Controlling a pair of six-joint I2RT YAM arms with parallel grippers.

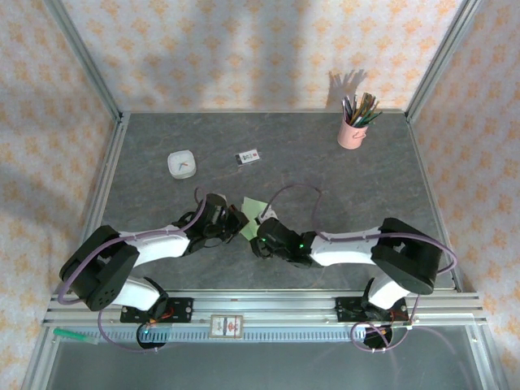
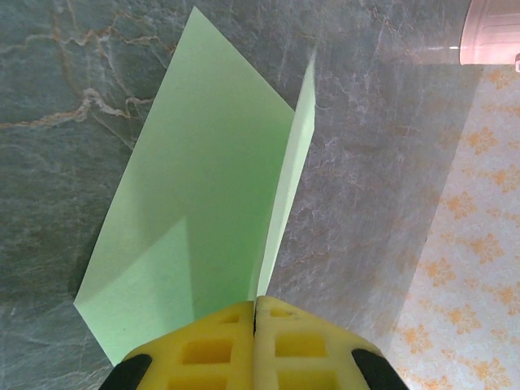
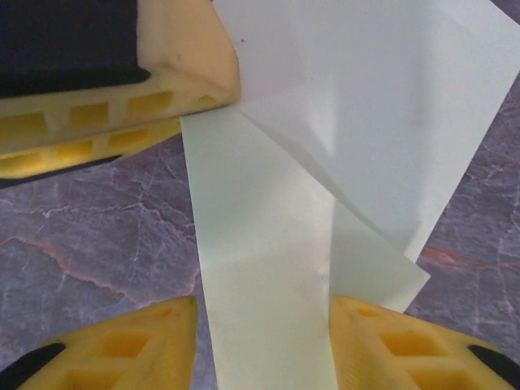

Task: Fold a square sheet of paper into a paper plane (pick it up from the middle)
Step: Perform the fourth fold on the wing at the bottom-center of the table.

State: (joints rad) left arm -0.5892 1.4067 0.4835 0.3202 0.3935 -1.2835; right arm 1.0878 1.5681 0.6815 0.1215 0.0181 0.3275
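The pale green folded paper sheet (image 1: 254, 210) is positioned at the front centre of the grey marbled table (image 1: 325, 183), between the left gripper (image 1: 236, 219) and the right gripper (image 1: 257, 236). Both grippers reach the sheet. Toward the rear, well apart from it, stand the white square dish (image 1: 181, 164), the small white printed card (image 1: 247, 158) and the pink pencil cup (image 1: 352, 132).

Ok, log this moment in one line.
left gripper: shut on green paper | right gripper: open, straddling it | fold: partial, no plane yet

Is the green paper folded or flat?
Partly folded: the green paper shows creases and overlapping flaps, pinched by the shut left end effector.
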